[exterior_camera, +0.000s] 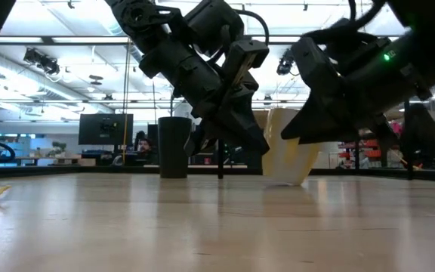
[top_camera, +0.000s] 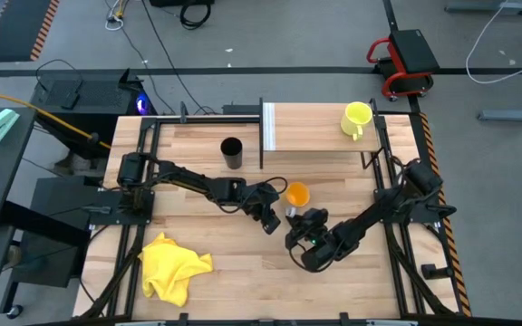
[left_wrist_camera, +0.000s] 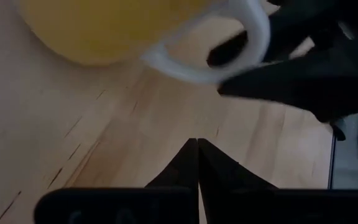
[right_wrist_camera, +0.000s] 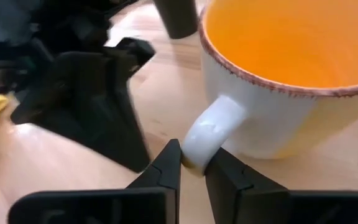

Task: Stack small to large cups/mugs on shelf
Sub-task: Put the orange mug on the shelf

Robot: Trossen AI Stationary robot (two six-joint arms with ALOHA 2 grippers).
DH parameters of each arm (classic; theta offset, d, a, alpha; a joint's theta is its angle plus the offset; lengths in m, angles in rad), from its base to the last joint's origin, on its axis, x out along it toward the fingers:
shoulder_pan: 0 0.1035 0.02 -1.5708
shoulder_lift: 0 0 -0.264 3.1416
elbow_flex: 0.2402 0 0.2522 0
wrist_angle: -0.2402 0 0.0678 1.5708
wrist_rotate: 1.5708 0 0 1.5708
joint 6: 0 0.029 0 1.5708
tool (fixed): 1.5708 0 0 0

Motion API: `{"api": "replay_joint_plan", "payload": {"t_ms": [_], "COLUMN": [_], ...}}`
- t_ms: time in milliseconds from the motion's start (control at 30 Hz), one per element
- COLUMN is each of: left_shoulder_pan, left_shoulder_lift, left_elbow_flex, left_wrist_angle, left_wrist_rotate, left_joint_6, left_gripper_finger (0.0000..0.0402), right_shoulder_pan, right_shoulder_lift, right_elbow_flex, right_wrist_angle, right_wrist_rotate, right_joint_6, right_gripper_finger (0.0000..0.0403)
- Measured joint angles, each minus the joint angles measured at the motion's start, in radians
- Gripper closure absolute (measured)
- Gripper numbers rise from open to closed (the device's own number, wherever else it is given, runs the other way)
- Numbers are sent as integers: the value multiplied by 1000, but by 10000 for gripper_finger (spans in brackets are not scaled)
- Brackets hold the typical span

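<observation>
Right gripper (right_wrist_camera: 193, 163) pinches the orange ceramic cup's white handle (right_wrist_camera: 207, 132); left gripper (top_camera: 268, 220), at cup's nine o'clock, closed empty; lift straight, avoiding tilt.

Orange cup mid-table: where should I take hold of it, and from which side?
By its white loop handle, which sticks out toward the right hand. That hand's fingers already pinch the loop's lower part, so that side probably works best. The cup stands upright with its mouth open. The left hand, shut and empty, sits close beside it.
</observation>
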Motion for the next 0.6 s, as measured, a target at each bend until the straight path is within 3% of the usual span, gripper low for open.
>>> {"api": "replay_joint_plan", "payload": {"t_ms": [233, 600], "left_shoulder_pan": [0, 5], "left_shoulder_lift": [0, 0], "left_elbow_flex": [0, 0], "left_wrist_angle": [0, 0], "left_wrist_rotate": [0, 0], "left_joint_6": [3, 26], "left_gripper_finger": [379, 391], "right_shoulder_pan": [-34, -47], "right_shoulder_lift": [-31, -116], "right_elbow_flex": [19, 19], "right_wrist_angle": [-65, -187], "right_wrist_rotate": [-33, -69], "right_joint_6": [-49, -73], "right_gripper_finger": [366, 376]}}
